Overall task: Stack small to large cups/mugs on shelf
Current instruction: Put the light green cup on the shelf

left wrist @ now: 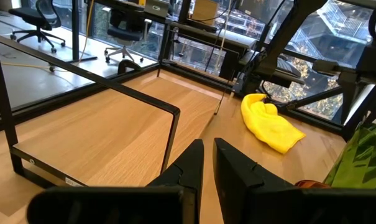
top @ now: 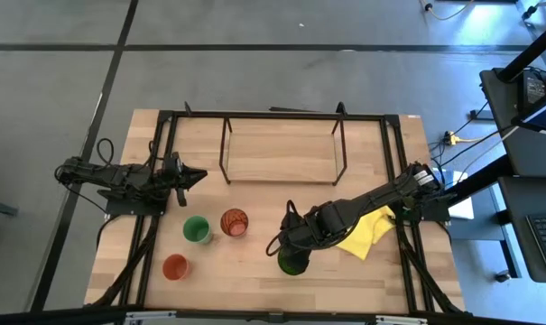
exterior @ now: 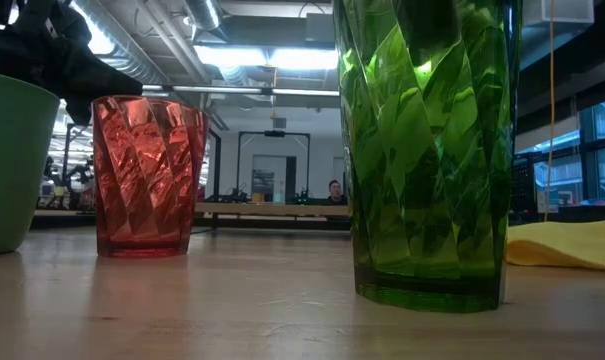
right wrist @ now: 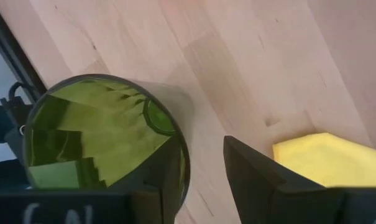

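The taller olive-green cup (top: 293, 262) stands upright on its base on the table, near the front. My right gripper (top: 291, 246) is open above it, pointing down: one finger (right wrist: 153, 186) is inside the cup and the other (right wrist: 256, 180) is outside its wall. The bright green cup (top: 197, 229), the translucent orange-brown cup (top: 234, 222) and the orange-red cup (top: 175, 266) stand on the table to the left. The shelf (top: 282, 153) stands at the far middle with its board bare. My left gripper (top: 187, 176) is shut and empty, left of the shelf. My right gripper comes from above with the olive-green cup's wall (right wrist: 183, 158) between its two fingers, at the rim on the side toward the yellow cloth. A gap shows between the outer finger and the wall. I cannot tell whether the inner finger touches. The cup stands on the table (exterior: 432, 290).
A yellow cloth (top: 367, 233) lies on the table just right of the olive-green cup, under my right arm. The table's black rails (top: 394, 181) run along its left and right sides. Bare wood lies between the cups and the shelf.
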You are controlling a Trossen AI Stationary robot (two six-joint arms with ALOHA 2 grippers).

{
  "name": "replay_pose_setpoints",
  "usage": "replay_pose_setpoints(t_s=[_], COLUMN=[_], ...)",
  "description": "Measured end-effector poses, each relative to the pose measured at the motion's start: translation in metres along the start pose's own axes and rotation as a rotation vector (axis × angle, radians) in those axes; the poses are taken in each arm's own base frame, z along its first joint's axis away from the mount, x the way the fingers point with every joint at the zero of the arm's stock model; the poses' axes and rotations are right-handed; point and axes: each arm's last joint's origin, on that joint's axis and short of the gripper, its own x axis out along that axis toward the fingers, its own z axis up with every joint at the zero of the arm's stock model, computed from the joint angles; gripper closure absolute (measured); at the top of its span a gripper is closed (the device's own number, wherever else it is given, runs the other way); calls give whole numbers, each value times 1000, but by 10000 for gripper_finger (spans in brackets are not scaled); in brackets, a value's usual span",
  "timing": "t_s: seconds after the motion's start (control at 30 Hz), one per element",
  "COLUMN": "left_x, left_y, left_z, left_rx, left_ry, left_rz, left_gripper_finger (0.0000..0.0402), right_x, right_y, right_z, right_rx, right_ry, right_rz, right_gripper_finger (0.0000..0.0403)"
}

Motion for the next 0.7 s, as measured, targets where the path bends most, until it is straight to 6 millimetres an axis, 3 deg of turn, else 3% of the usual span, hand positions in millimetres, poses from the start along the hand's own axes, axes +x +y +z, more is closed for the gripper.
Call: replay_pose_setpoints(t_s=[0.4,0.7], left_x=[0,0], left_y=[0,0], left_z=[0,0], left_rx=[0,0], left_ry=[0,0], left_rz=[-1,-1], left_gripper_finger=[372,372], right_x=[4,4], right_y=[0,-1], right_z=[1,2], right_rx=[24,23], right_ry=[-31,-27], right_rz=[-42,-44], right_gripper_finger=[285,387])
